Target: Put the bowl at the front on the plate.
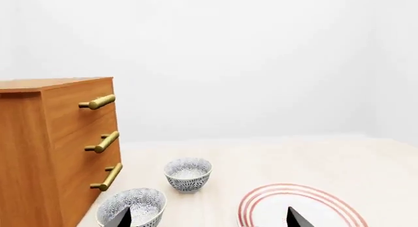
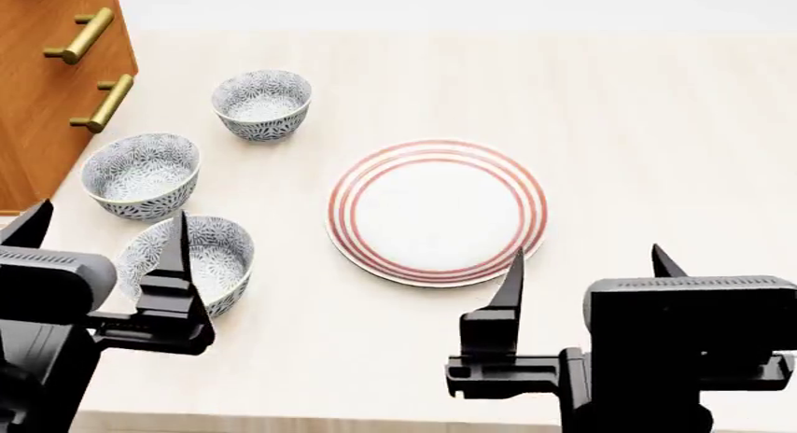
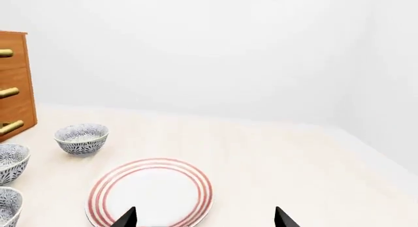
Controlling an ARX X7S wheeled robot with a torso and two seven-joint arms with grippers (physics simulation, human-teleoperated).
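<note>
Three patterned grey-blue bowls sit at the left of the table. The front bowl (image 2: pixel 224 251) (image 3: pixel 5 205) is nearest me, partly behind my left gripper (image 2: pixel 110 223) (image 1: pixel 207 218), which hovers open and empty above it. The other two bowls (image 2: pixel 141 174) (image 2: pixel 261 102) lie farther back. In the table's middle rests the white plate (image 2: pixel 436 209) (image 1: pixel 300 205) (image 3: pixel 150 192) with red rings, nothing on it. My right gripper (image 2: pixel 585 260) (image 3: pixel 205 218) is open and empty, near the plate's front right edge. The left wrist view shows only the two rear bowls (image 1: pixel 132 207) (image 1: pixel 188 173).
A wooden dresser (image 2: pixel 50 78) (image 1: pixel 58 148) with brass handles (image 2: pixel 103 104) stands at the table's left, close behind the bowls. The pale table (image 2: pixel 648 125) stretches to the right of the plate. Its front edge (image 2: pixel 373 416) runs just below my grippers.
</note>
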